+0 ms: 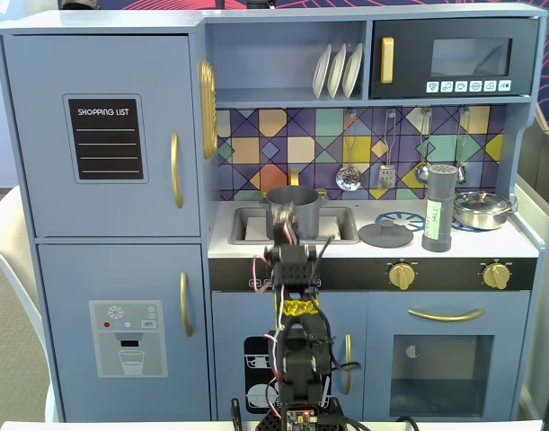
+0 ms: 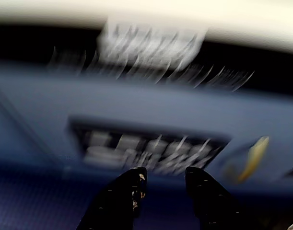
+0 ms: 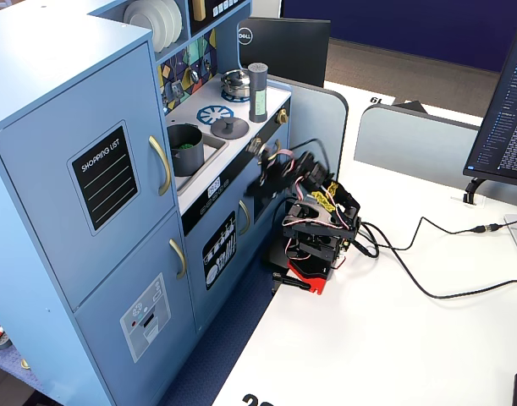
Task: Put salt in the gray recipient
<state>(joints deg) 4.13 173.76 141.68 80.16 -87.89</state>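
The tool [image 2: 163, 184], slightly parted and empty, should rise over the tabletop [image 1: 346, 247] edge, clear the pot [image 1: 293, 210], and grip the salt [image 1: 438, 207] low, squarely.

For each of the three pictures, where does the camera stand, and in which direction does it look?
A fixed view: in front of the toy kitchen, facing it; the arm rises at bottom centre.
Wrist view: on the arm, blurred, facing the kitchen front; the gripper shows, fingers apart.
Another fixed view: high at the side, looking down.
Both fixed views show the salt and gray recipient.
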